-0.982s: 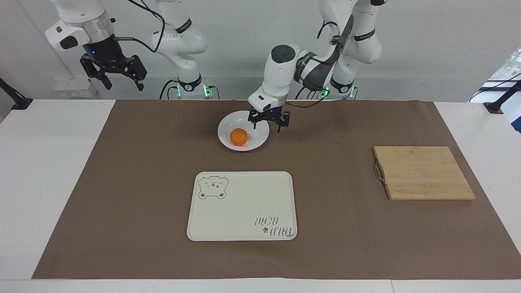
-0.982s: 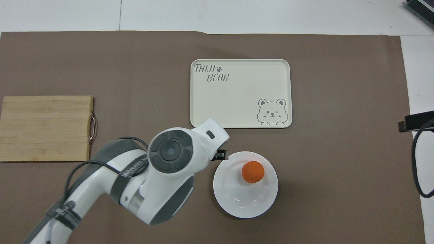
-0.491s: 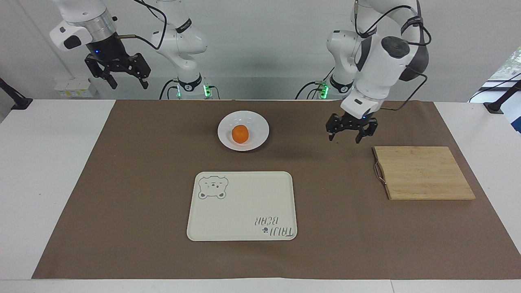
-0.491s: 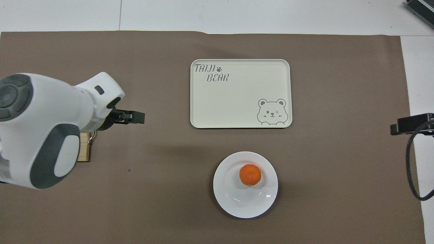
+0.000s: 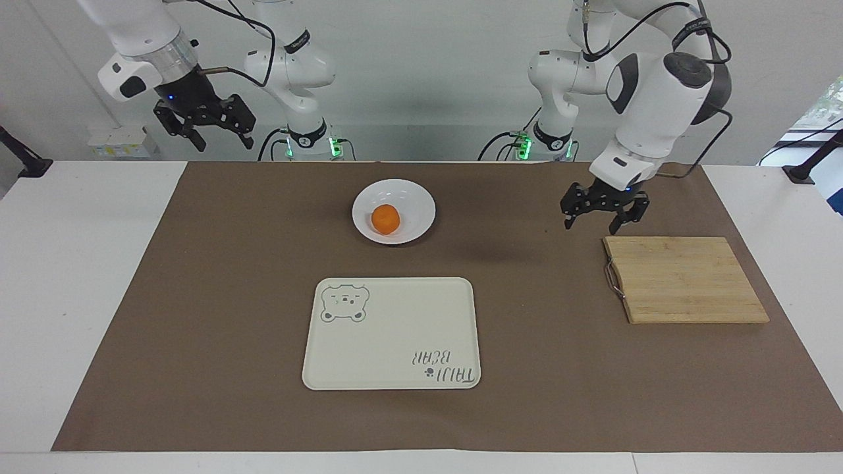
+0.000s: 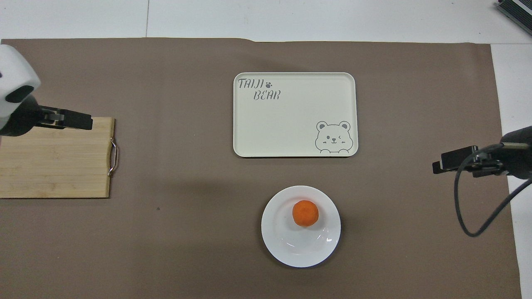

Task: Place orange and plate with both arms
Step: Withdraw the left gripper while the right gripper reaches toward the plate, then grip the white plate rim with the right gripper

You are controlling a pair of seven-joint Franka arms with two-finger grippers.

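Note:
The orange [image 5: 386, 219] [image 6: 306, 213] lies in the white plate [image 5: 415, 204] [image 6: 297, 249], a little off its middle. The plate rests on the brown mat, nearer to the robots than the tray. My left gripper [image 5: 592, 228] [image 6: 81, 121] hangs open and empty in the air by the cutting board, well away from the plate. My right gripper [image 5: 222, 145] [image 6: 440, 164] is raised high over the right arm's end of the mat, open, holding nothing.
A cream tray [image 5: 395, 336] [image 6: 291, 120] with a bear drawing lies farther from the robots than the plate. A bamboo cutting board [image 5: 685, 280] [image 6: 54, 158] with a metal handle sits toward the left arm's end. The brown mat [image 5: 230, 296] covers most of the table.
My left gripper has swung from the plate's rim toward the cutting board, still open. The orange has shifted slightly in the plate. My right gripper has drifted a little toward the middle.

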